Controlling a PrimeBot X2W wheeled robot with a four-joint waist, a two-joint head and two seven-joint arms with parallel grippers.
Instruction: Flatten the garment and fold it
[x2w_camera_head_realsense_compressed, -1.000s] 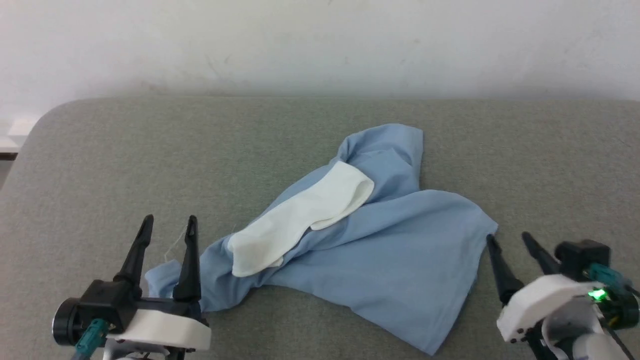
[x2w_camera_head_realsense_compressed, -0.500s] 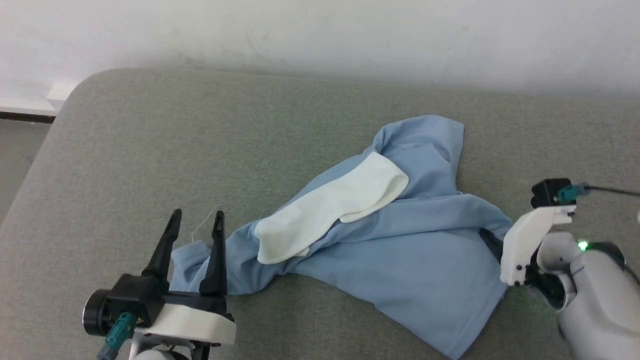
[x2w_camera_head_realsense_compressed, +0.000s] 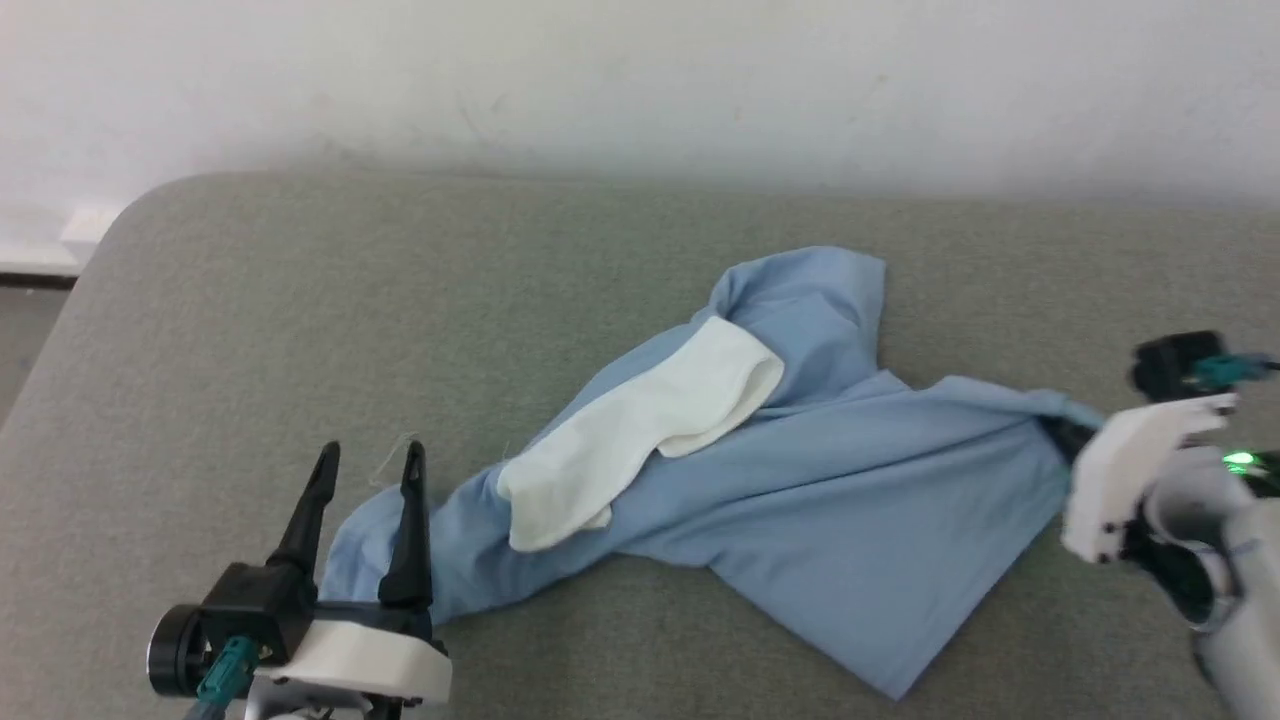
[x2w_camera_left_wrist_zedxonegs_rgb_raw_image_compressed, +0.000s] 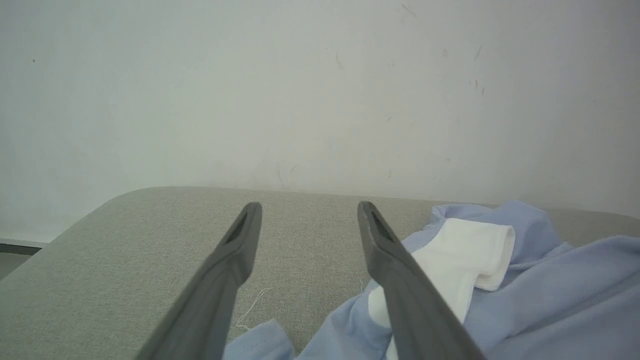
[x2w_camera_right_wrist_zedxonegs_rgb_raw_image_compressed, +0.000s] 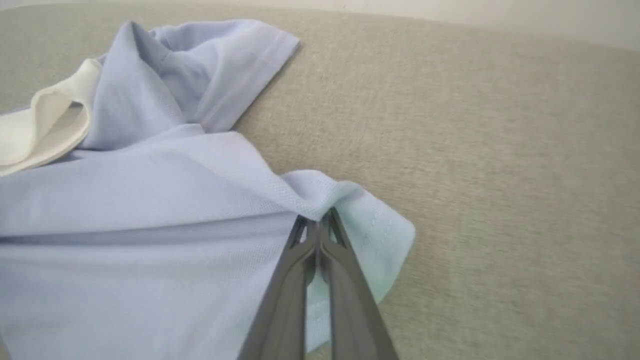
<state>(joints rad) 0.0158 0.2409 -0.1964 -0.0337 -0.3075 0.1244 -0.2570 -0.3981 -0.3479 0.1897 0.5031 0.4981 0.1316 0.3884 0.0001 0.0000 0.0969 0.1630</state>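
Garment (x2w_camera_head_realsense_compressed: 800, 500) corner, partly hidden, in right claw (x2w_camera_right_wrist_zedxonegs_rgb_raw_image_compressed: 316, 221)

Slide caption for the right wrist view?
Right gripper shut on a corner of the light blue polo shirt, grey cushion beneath.

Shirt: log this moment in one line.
shirt: crumpled | right end effector: shut on shirt edge | left end effector: open, empty

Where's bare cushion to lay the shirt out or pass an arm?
Free: the cushion strip between shirt and wall; the left end beyond the left gripper; the near edge below the shirt's middle. Crowded: centre, and the right side, where the right gripper pinches a shirt corner.
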